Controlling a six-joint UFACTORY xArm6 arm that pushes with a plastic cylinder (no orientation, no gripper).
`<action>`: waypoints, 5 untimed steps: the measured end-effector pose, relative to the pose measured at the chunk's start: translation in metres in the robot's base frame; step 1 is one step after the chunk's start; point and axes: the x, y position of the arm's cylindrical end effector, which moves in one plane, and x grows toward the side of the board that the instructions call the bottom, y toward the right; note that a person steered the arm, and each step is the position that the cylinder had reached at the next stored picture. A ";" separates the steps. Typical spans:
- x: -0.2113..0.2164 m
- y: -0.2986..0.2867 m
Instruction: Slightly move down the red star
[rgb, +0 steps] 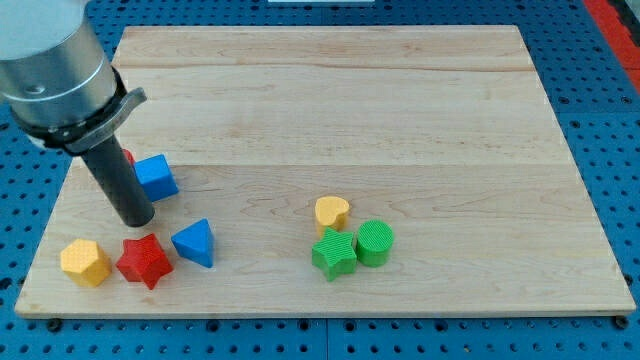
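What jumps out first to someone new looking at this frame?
The big grey arm at the view's upper left, its dark rod ending with my tip just above the red star. Next, the tight cluster right of centre: yellow heart, green star, green cylinder.

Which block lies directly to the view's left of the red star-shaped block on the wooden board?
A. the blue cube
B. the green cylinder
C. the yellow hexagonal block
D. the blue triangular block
C: the yellow hexagonal block sits just to the view's left of the red star-shaped block, near the view's bottom edge of the wooden board; the blue triangular block lies on the star's other side, and my tip is just above the star.
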 end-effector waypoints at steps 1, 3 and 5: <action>-0.004 0.024; 0.001 0.040; 0.005 0.077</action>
